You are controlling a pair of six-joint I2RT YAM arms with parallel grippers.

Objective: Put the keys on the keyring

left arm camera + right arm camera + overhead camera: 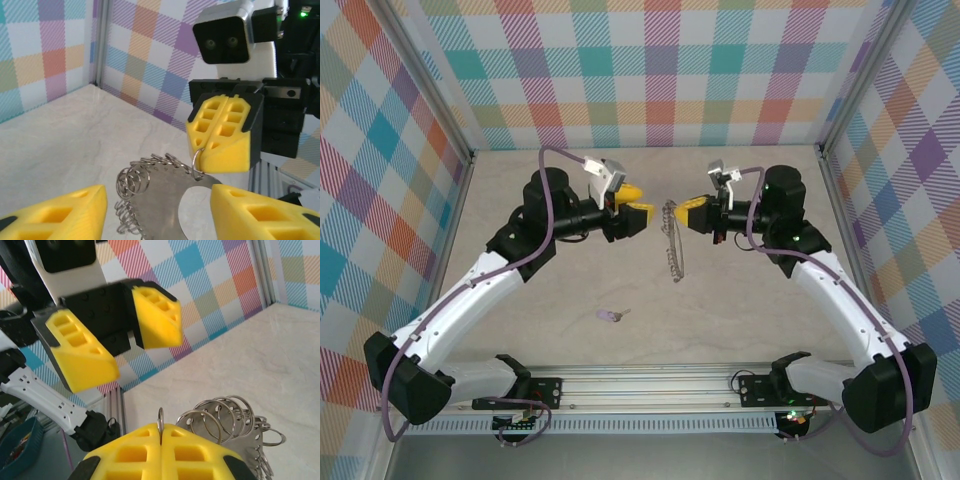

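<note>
The keyring (pixel 672 248), a flat grey hoop fringed with small wire loops, hangs above mid-table between the two arms. My right gripper (pixel 684 211) is shut on one small loop at its top edge; that pinched loop shows between the pads (pixel 161 426). My left gripper (pixel 641 201) stands open just left of the hoop. In the left wrist view its fingers (pixel 65 212) flank the keyring (pixel 160 197) without clamping it. The right gripper (pixel 220 150) shows there too. The key (pixel 610 315), tiny with a lilac head, lies flat on the table, nearer the arm bases.
Checkered walls close in the table on three sides. An aluminium rail (pixel 650 385) with both arm bases runs along the near edge. A teal bin (pixel 20 447) sits beyond the table in the right wrist view. The left gripper (pixel 137 352) faces the right one closely.
</note>
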